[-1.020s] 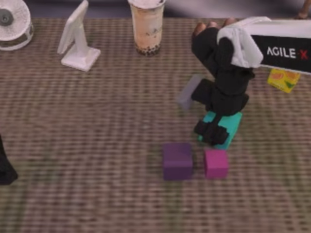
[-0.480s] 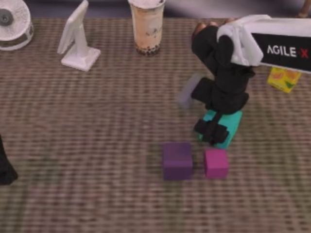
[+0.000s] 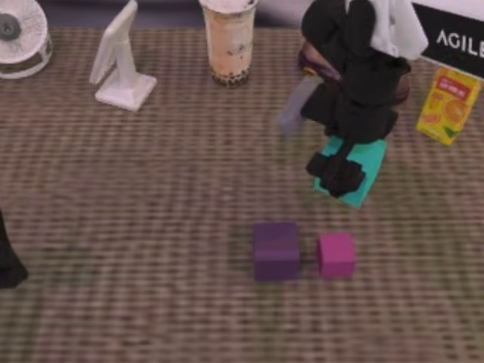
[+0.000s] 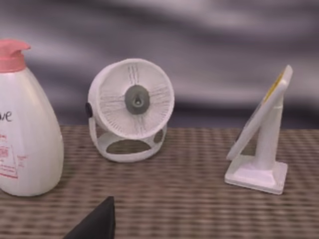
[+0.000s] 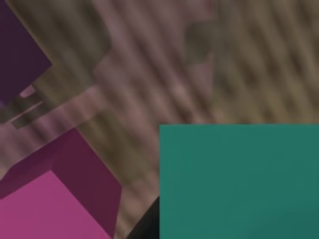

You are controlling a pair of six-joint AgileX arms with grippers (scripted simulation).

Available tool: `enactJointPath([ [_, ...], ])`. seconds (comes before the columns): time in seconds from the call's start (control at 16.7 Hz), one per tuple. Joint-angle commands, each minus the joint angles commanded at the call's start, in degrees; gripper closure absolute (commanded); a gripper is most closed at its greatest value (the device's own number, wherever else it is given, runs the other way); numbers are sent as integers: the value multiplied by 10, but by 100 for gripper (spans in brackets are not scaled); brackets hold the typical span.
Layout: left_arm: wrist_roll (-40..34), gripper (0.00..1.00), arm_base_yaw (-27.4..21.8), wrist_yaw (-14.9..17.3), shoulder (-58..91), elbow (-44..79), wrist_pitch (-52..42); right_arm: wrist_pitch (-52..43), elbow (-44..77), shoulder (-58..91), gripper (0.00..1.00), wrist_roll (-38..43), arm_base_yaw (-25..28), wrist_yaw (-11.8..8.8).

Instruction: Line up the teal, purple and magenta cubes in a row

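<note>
My right gripper (image 3: 337,174) is shut on the teal cube (image 3: 365,171) and holds it off the mat, behind and a little right of the magenta cube. The teal cube (image 5: 239,179) fills a large part of the right wrist view. The dark purple cube (image 3: 276,250) and the smaller magenta cube (image 3: 336,255) sit side by side on the woven mat with a narrow gap between them. Both also show in the right wrist view, the purple cube (image 5: 17,55) and the magenta cube (image 5: 45,204) left of the held one. My left arm (image 3: 9,261) is parked at the table's left edge.
Along the back stand a small white fan (image 3: 19,34), a white stand (image 3: 117,64), a bubble tea cup (image 3: 228,41) and a yellow juice box (image 3: 446,106). A white lotion bottle (image 4: 25,124) appears in the left wrist view.
My right gripper has risen and drawn toward the back with the teal cube, widening the gap to the magenta cube. The purple and magenta cubes have not moved.
</note>
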Motion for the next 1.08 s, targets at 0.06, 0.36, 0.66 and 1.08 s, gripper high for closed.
enactJointPath([
  [0.06,0,0,0,0,0,0,0,0,0,0,100,0,0,0],
  [0.36,0,0,0,0,0,0,0,-12,20,16,100,-2,8,0],
  [0.66,0,0,0,0,0,0,0,-95,175,105,100,-16,76,1],
  [1.08,0,0,0,0,0,0,0,-246,506,257,100,-40,203,2],
])
